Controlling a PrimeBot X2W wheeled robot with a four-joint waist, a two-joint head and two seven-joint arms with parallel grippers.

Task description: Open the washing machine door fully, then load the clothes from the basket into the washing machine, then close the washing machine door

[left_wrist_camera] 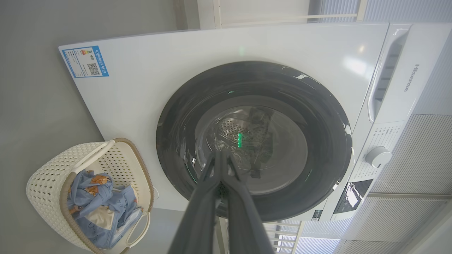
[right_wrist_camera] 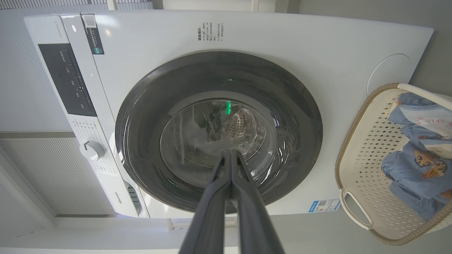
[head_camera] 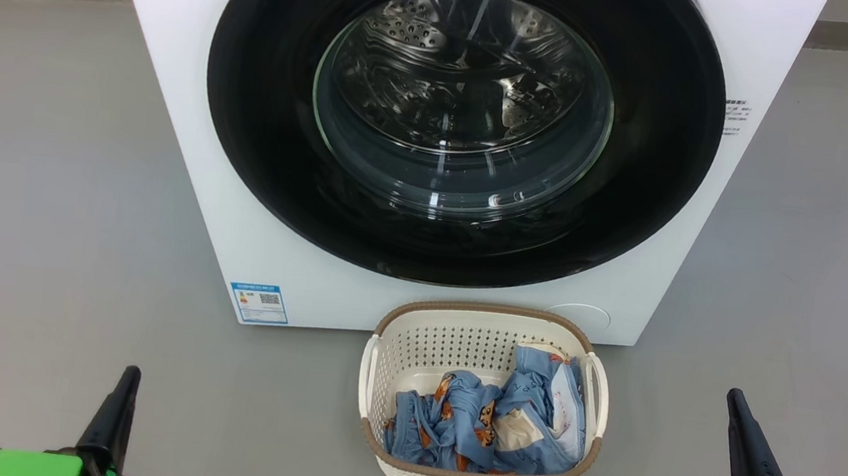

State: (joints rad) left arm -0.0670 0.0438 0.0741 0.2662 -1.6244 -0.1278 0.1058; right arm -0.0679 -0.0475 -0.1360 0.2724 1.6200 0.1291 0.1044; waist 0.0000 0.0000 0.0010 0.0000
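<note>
- The washing machine stood on the grey floor with its front facing the robot. A blue label sticker sat at its lower left corner.
- The washing machine door was shut flat against the front. The steel drum showed through the door's clear glass bowl.
- The basket sat on the floor just in front of the machine, below the door. I could not tell whether it touched the cabinet.
- The clothes lay crumpled inside the basket, heaped toward its near and right sides.
- The left end effector hung low on the left, well apart from the basket. Its two dark fingers were pressed together on nothing and pointed at the machine.
- The right end effector hung low on the right, also clear of the basket. It was closed the same way and empty.
</note>
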